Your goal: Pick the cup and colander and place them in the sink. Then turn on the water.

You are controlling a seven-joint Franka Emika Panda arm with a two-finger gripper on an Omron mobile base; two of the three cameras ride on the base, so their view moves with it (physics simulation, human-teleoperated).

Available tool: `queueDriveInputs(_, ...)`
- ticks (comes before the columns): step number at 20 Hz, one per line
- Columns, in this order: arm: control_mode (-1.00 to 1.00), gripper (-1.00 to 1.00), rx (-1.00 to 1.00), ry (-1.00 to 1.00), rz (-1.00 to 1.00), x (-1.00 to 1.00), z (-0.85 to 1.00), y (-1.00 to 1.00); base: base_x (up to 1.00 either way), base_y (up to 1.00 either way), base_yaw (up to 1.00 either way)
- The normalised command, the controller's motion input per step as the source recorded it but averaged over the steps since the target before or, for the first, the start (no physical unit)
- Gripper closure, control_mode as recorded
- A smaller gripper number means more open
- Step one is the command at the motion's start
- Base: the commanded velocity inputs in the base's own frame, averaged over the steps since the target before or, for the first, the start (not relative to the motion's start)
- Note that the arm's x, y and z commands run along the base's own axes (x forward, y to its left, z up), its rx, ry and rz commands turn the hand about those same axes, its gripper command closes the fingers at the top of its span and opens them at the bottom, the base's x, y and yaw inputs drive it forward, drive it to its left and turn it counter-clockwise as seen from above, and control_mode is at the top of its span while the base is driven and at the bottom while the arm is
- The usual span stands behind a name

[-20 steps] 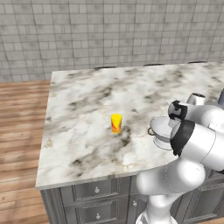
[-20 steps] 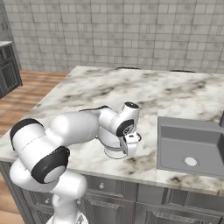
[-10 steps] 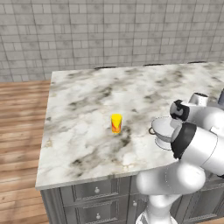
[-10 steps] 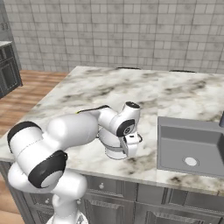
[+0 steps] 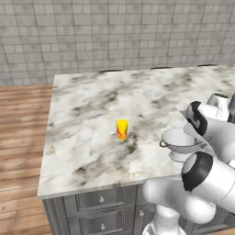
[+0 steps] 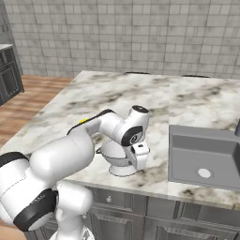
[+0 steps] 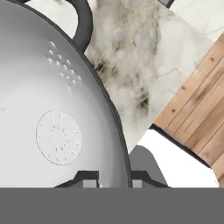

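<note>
The white colander (image 6: pixel 114 156) stands slightly tipped on the marble counter near its front edge, left of the sink (image 6: pixel 187 143). My gripper (image 6: pixel 137 165) reaches down over the colander's right side. In the hand view my gripper (image 7: pixel 114 179) straddles the rim of the colander (image 7: pixel 52 122), one fingertip inside the bowl and one outside. The jaws stand narrow; whether the pads press the rim I cannot tell. The yellow cup (image 5: pixel 121 129) with its red-orange patch stands upright alone, left of the colander (image 5: pixel 178 141).
The grey sink basin has a round drain (image 6: pixel 204 173). The counter's front edge (image 5: pixel 105 186) runs just below the colander, with grey drawers under it. Wooden floor (image 5: pixel 23 137) lies to the left, and a tiled wall stands behind the counter.
The hand has shifted slightly with the colander's right rim. The cup has stayed where it was; the colander has shifted and tipped slightly.
</note>
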Motion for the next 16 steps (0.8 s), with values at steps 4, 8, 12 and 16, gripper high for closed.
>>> queueDriveInputs(4, -1.0, 1.0, 0.01, -0.07, 0.13, -0.22, 0.09, 0.26, 0.0, 0.0, 0.0)
queueDriveInputs(8, -1.0, 1.0, 0.05, -0.06, 0.14, 0.0, 0.01, 0.24, 0.0, 0.0, 0.0)
queueDriveInputs(12, -1.0, 1.0, 0.05, -0.06, 0.14, 0.0, 0.12, 0.24, 0.0, 0.0, 0.0)
queueDriveInputs(16, -1.0, 1.0, 0.03, -0.04, 0.14, 0.1, 0.16, 0.29, 0.0, 0.0, 0.0)
